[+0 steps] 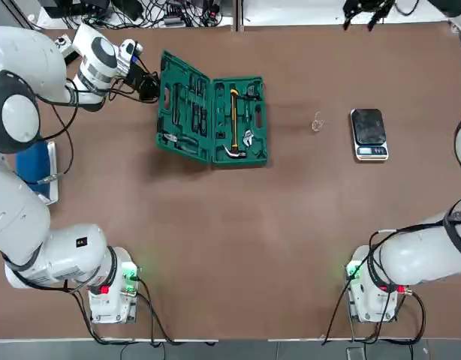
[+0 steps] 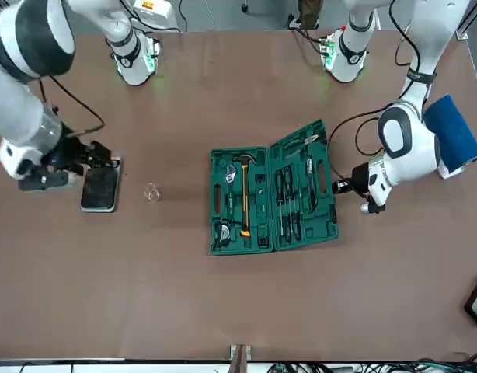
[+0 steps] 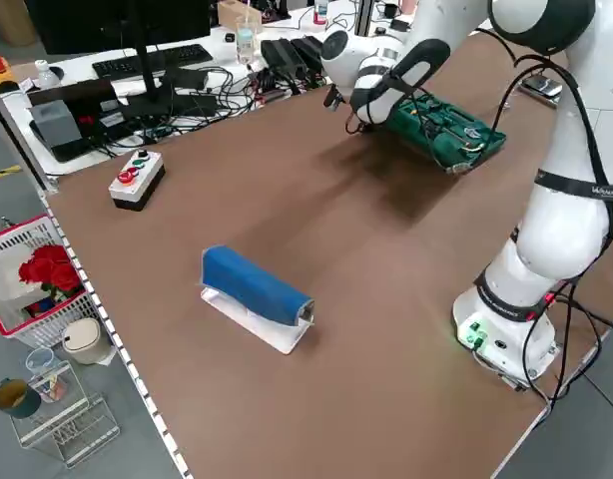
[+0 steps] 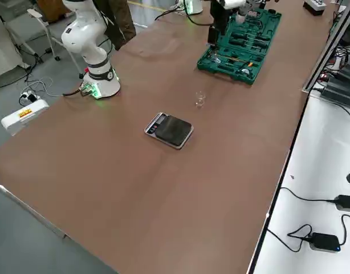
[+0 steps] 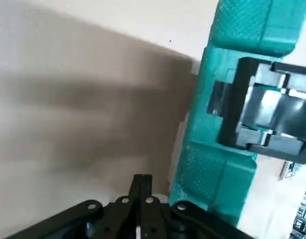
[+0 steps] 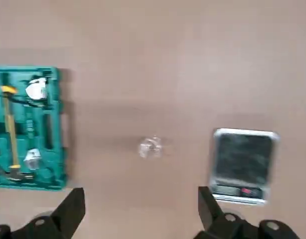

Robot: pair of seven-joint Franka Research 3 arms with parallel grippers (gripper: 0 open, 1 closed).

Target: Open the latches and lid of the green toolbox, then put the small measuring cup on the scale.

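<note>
Left claw [image 1: 149, 86], pinched closed, reaches beside the lid [image 1: 184, 114].

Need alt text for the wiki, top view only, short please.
Overhead view of a brown table: a green toolbox lies open, tools showing, with the left gripper shut beside its raised lid. To its right a tiny clear cup stands apart from a small black scale.

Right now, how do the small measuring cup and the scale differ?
The small measuring cup is clear and nearly see-through; the scale has a glossy black top with a silver display strip. The cup is tiny and round, the scale a much larger flat rectangle. The cup lies nearer the green toolbox, the scale farther out. Both rest on the table, apart and ungripped.
</note>
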